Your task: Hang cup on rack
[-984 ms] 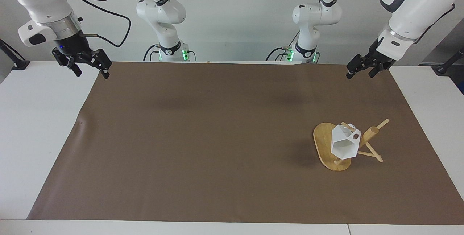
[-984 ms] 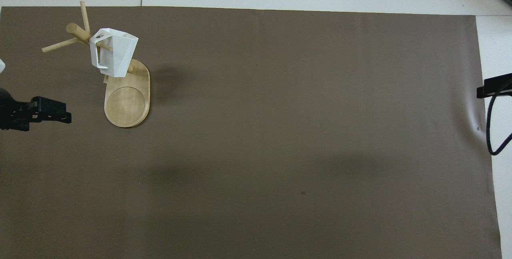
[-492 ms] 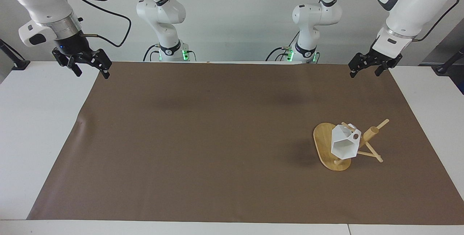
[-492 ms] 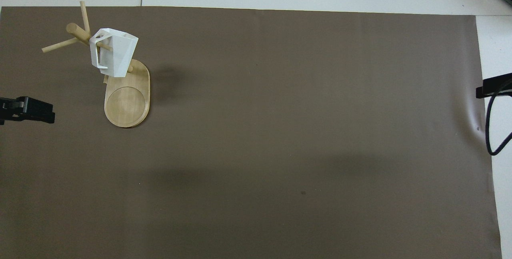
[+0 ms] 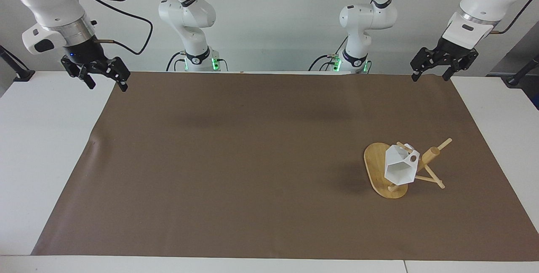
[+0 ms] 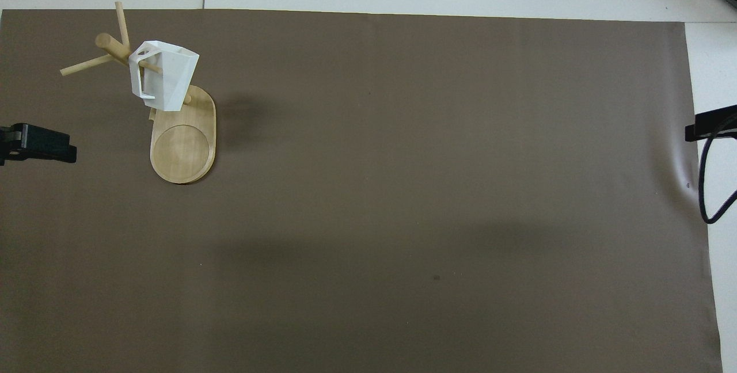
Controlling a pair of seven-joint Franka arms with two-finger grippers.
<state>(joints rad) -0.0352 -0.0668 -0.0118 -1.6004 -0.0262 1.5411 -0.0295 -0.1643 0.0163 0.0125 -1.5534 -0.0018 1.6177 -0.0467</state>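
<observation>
Cup [image 5: 399,168] hangs by handle on peg of rack [image 5: 430,155], mouth tilted away from robots; rack on brown mat [image 5: 236,163] toward left arm's end of table. Nothing near rack, nothing blocking it. Cup hides part of post and pegs.

Left gripper [image 5: 443,65] raised over mat corner, jaws spread, empty. Right gripper [image 5: 104,75] over mat edge at right arm's end, jaws spread, empty. Overhead view cuts off both grippers at frame edges.
</observation>
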